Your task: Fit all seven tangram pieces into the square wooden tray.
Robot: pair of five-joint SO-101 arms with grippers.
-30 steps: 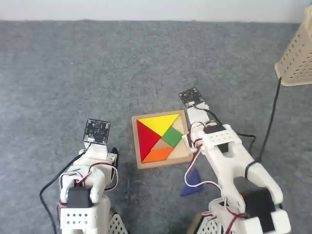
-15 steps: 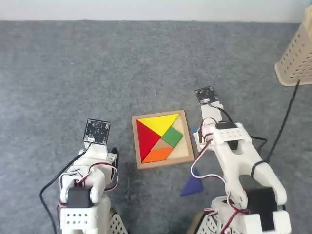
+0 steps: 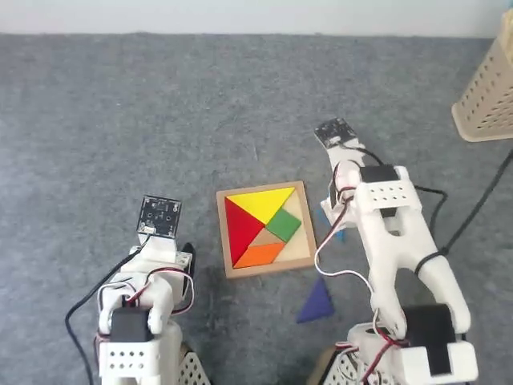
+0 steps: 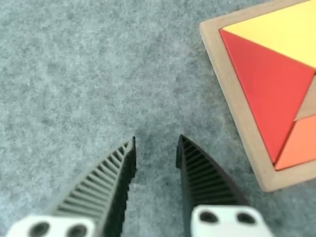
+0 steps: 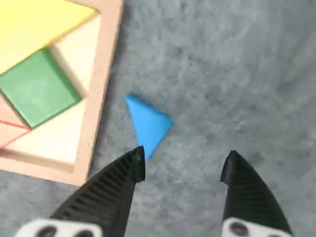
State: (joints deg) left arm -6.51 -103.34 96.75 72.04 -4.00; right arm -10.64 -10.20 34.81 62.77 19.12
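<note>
Five of the seven pieces sit in the tray mid-table: one yellow piece, one red piece, one green piece, one orange piece and one tan piece. I count two left outside: a light blue triangle just beside the tray and a dark blue triangle nearer the table's front edge. The right claw hangs wide apart over the light blue one. The left claw is slightly apart and empty.

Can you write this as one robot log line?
tray: five pieces in; light blue triangle: carpet, beside tray; right gripper: open by it; left gripper: open; dark blue triangle: carpet
</note>
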